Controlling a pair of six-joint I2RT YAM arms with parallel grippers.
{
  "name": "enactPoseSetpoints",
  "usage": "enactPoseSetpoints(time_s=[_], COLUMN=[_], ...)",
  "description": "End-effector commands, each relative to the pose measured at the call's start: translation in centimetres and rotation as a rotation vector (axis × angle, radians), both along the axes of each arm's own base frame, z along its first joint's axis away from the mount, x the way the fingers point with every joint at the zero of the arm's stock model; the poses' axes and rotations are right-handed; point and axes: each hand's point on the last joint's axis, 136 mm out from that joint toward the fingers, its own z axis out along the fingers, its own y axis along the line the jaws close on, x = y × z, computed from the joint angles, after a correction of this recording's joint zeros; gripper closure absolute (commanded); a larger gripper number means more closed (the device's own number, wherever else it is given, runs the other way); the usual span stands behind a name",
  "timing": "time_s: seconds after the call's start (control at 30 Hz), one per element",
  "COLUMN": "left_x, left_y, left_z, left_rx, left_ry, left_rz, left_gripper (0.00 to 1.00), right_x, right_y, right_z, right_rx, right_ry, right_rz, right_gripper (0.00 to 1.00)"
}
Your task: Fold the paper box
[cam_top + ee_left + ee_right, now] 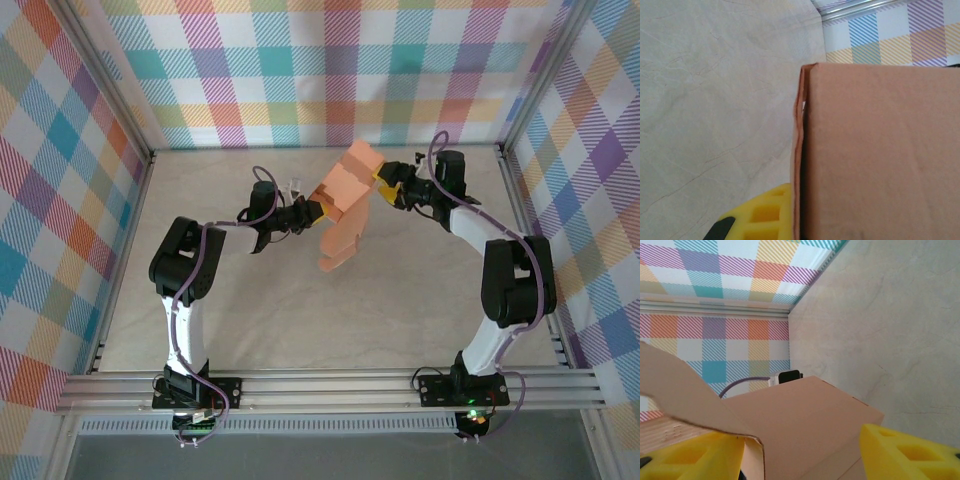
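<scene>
Currently: paper box [345, 205], part-folded, held aloft above the far middle of the table [250, 320]. Its long axis runs far edge to near edge, with the loose flaps pointing nearward. The left gripper [308, 212] pinches its left wall. The right gripper [385, 187] has fingers [910, 450] straddling the far end, and I cannot confirm contact. Step, I judge: flap closing. Next calls for a firm hold, then a tuck.

Entry one, left arm [185, 335]: I log white tubular links, bulky black joint housings, a purple cable [177, 300] looped along its length, and a black base plate [195, 388].

Entry two, right arm [486, 345]: same build and cable; I note a green light [470, 412] at its foot.

Entry three, left pincer [316, 211] and right pincer [383, 183]: yellow fingers [910, 450] moulded with square recesses, on black mounts.
</scene>
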Motion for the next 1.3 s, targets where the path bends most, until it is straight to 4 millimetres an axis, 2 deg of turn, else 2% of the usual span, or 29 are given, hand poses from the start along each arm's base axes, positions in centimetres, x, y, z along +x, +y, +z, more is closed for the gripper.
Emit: enactPoseSetpoints(time_s=[0.0, 0.13, 0.2, 0.3, 0.4, 0.5, 0.63, 0.77, 0.87, 0.97, 1.27], left_x=[0.2, 0.7, 0.9, 1.2, 1.2, 1.1, 0.8, 0.6, 0.4, 0.3, 0.1], left_y=[-0.2, -0.1, -0.2, -0.4, -0.6, -0.7, -0.7, -0.8, -1.0, -1.1, -1.3], left_z=[2.4, 1.9, 1.6, 1.5, 1.7, 1.8, 1.7, 1.8, 1.8, 1.9, 2.2], left_rx=[-0.027, -0.037, -0.045, -0.086, -0.12, -0.113, -0.073, -0.051, -0.039, -0.031, -0.024], left_ry=[-0.058, -0.023, -0.004, 0.012, 0.017, 0.002, -0.013, -0.025, -0.031, -0.04, -0.06], left_rz=[0.019, 0.048, 0.054, 0.056, 0.048, 0.038, 0.028, 0.022, 0.012, 0.007, 0.004], left_gripper=[1.0, 1.0, 1.0, 1.0, 1.0, 1.0, 1.0, 1.0, 1.0, 1.0, 1.0], right_x=[-1.3, -2.8, -3.5, -4.4, -4.8, -4.8, -4.1, -3.6, -3.3, -3.1, -2.8], right_y=[0.1, -0.1, -0.4, -0.8, -1.2, -0.8, 0.3, 1.8, 2.8, 3.3, 3.0], right_z=[4.7, 6.9, 7.0, 6.2, 4.5, 3.3, 4.1, 4.2, 3.5, 2.8, -0.5], right_rx=[0.028, 0.044, 0.042, 0.04, 0.055, 0.085, 0.121, 0.109, 0.096, 0.097, 0.04], right_ry=[-0.135, -0.232, -0.26, -0.275, -0.231, -0.184, -0.208, -0.186, -0.152, -0.119, 0.005], right_rz=[0.011, 0.006, -0.004, -0.032, -0.065, -0.046, -0.008, 0.034, 0.059, 0.066, 0.042], right_gripper=[0.34, 0.27, 0.25, 0.25, 0.33, 0.35, 0.37, 0.37, 0.37, 0.43, 0.58])
